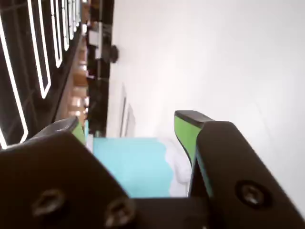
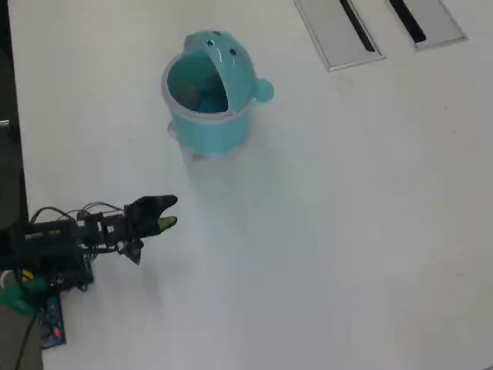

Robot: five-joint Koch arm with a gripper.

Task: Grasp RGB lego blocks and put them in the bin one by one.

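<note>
In the overhead view the turquoise bin point(image 2: 209, 96) stands on the white tabletop point(image 2: 347, 216) with its domed lid flipped up; something dark lies inside, too blurred to name. The gripper point(image 2: 165, 213) hangs well apart from it, toward the lower left. In the wrist view its green-padded jaws stand released, nothing between them, framing the bin point(image 1: 138, 164).

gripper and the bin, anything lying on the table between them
Nothing: in the overhead view the stretch of white table between the gripper and the turquoise bin is bare, with no lego blocks on it.
</note>
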